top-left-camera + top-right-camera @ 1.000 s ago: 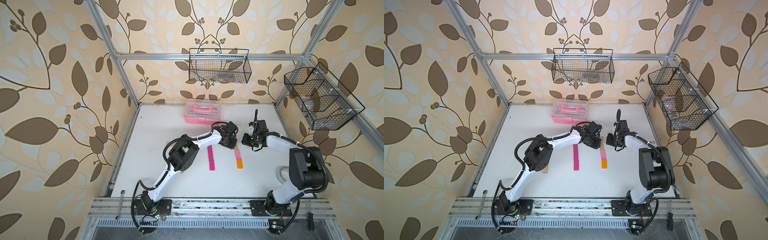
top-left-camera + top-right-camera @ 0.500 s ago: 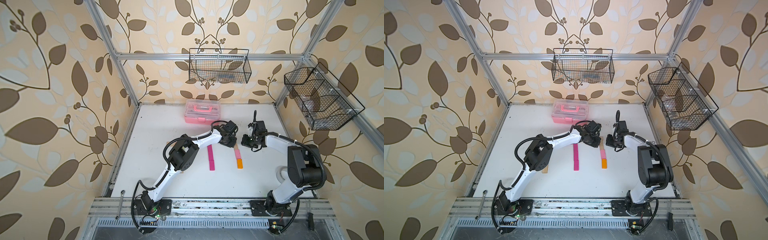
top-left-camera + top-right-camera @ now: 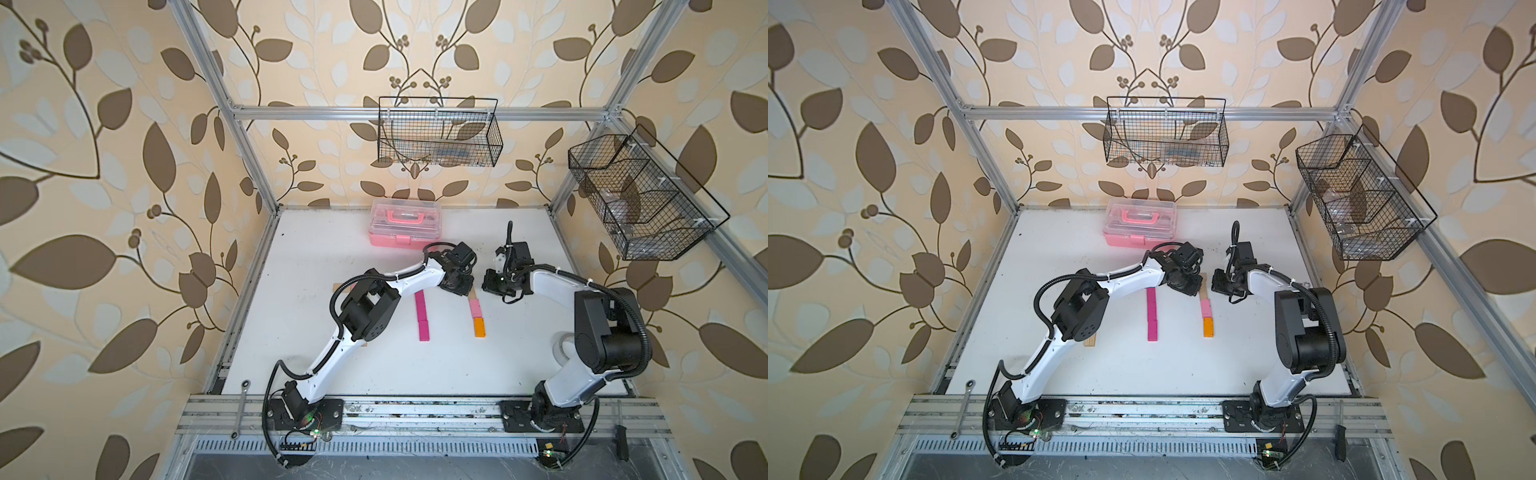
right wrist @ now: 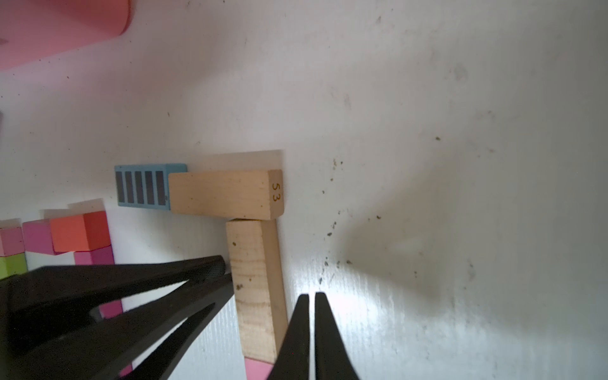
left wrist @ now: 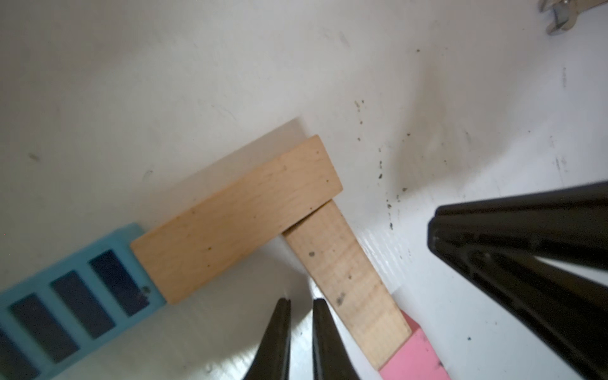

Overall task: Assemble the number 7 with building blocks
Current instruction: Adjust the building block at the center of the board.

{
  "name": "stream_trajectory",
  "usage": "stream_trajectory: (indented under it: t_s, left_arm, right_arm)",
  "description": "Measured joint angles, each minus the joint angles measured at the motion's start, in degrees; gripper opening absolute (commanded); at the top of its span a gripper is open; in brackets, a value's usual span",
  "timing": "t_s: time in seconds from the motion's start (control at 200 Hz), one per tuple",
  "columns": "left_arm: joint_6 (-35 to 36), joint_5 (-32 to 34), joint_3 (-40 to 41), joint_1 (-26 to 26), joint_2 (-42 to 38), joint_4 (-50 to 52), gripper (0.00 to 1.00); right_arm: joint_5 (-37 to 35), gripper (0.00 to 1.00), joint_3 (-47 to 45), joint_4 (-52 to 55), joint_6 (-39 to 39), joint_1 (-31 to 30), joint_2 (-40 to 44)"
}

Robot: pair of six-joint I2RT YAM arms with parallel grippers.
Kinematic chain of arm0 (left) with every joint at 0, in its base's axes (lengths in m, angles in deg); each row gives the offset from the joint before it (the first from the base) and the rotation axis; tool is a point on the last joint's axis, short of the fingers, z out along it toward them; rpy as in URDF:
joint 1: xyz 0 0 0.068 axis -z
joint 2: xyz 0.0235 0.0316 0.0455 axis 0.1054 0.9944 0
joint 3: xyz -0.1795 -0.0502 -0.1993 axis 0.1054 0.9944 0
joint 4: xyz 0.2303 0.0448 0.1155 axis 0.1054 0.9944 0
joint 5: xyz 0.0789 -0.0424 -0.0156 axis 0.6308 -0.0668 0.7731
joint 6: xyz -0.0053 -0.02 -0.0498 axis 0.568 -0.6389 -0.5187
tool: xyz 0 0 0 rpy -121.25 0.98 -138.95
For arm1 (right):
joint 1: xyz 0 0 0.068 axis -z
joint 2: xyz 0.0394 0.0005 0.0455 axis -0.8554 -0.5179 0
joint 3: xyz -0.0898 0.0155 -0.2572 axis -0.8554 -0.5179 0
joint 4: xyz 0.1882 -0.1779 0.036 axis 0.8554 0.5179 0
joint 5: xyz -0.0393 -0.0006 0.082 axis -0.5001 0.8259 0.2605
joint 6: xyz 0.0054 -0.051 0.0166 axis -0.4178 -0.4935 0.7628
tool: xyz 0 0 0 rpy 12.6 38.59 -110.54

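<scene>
Down onto the white table [image 3: 374, 365] now, straight at the number 7 [image 5: 312, 214], lying flat between the two arms. Reads as a top bar of blue-striped block [image 4: 143, 186] butted against a plain wood block [image 4: 223, 194] stamped 53. Runs down from there end to end: second wood block [image 4: 256, 286], light pink block [image 3: 475, 308], orange block [image 3: 479, 327]. Flanked close along that second wood block by the left gripper [image 5: 301, 309], pinched closed on nothing. Flanked on the opposite side by the right gripper [image 4: 311, 299], clamped together and just as empty. Contact with the wood: impossible to call. Off to one side, a magenta column [image 3: 547, 320] with a red block [image 4: 79, 232] near; at the back, a pink case [image 3: 401, 228].
</scene>
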Motion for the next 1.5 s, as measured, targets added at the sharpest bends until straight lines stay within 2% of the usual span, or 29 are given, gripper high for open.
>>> stream_trajectory:
  t_s: [0.705, 1.135, 1.355, 1.5]
  left_arm:
    - [0.0, -0.07, -1.81, 0.0, 0.85, 1.25, 0.16]
    - [0.0, -0.04, 0.68, 0.37, -0.31, -0.26, 0.17]
    - [0.11, 2.19, 2.93, 0.17, -2.71, 1.6, 0.2]
    - [0.63, 4.87, 7.65, -0.74, -8.07, 2.73, 0.26]
  right_arm:
    - [1.73, 0.08, 0.26, -1.22, -0.02, -1.11, -3.98]
    - [2.14, 0.08, 0.59, -1.55, -0.02, -1.31, -4.39]
    - [1.84, 0.08, 0.59, -0.79, -0.04, -1.31, -3.76]
    - [0.11, 0.08, 0.55, 0.98, -0.02, -1.66, -0.44]
